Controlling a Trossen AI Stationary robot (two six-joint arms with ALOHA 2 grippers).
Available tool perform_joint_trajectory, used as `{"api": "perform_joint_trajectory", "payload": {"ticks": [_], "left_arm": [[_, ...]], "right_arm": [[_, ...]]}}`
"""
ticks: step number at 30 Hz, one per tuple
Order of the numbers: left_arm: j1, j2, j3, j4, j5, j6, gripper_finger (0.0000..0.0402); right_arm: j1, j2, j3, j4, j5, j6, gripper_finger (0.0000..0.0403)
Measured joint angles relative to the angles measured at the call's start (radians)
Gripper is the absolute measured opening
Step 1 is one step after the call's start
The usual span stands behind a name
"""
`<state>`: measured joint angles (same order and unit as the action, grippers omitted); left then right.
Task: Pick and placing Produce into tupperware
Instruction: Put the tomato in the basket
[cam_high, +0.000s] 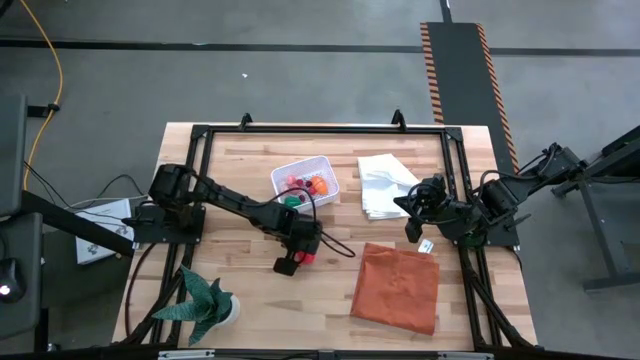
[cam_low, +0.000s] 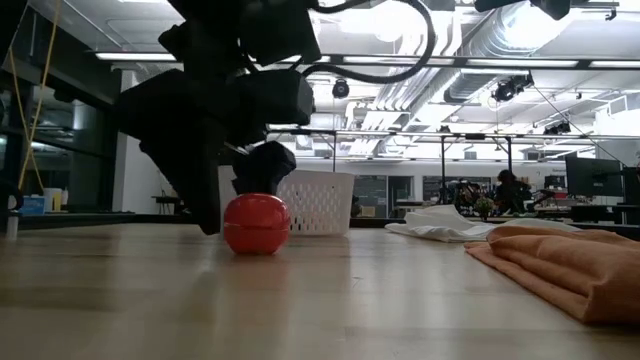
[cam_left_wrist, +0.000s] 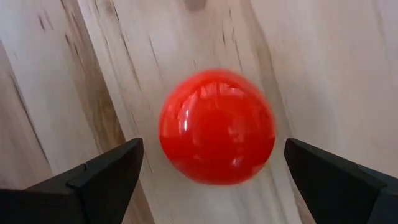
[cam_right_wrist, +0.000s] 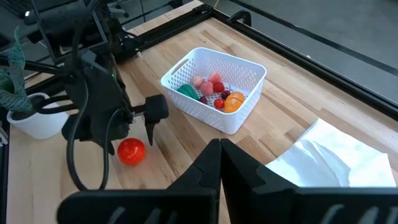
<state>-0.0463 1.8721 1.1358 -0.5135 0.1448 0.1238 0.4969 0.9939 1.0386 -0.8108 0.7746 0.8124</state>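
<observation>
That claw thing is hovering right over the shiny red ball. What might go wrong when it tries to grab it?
1. The red ball is round and glossy and sits loose on the table, so it may roll or squirt out as the open left gripper closes its jaws.
2. The white tub already holds several pieces, so a careless drop might bounce out.

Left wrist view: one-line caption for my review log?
Left hand open and lowered around a glossy red ball on the wooden table, fingers either side, not yet touching.

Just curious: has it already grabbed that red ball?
No, the left gripper is open, its fingers apart from the red ball on the table.
</observation>
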Motion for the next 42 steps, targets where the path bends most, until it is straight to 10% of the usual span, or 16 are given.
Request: {"api": "perform_joint_trajectory", "payload": {"ticks": [42], "left_arm": [[0.000,0.012,0.002,0.017,0.000,-0.027,0.0292]], "right_arm": [[0.000,0.000,0.000,0.006,-0.007,-0.005,0.0001]]}}
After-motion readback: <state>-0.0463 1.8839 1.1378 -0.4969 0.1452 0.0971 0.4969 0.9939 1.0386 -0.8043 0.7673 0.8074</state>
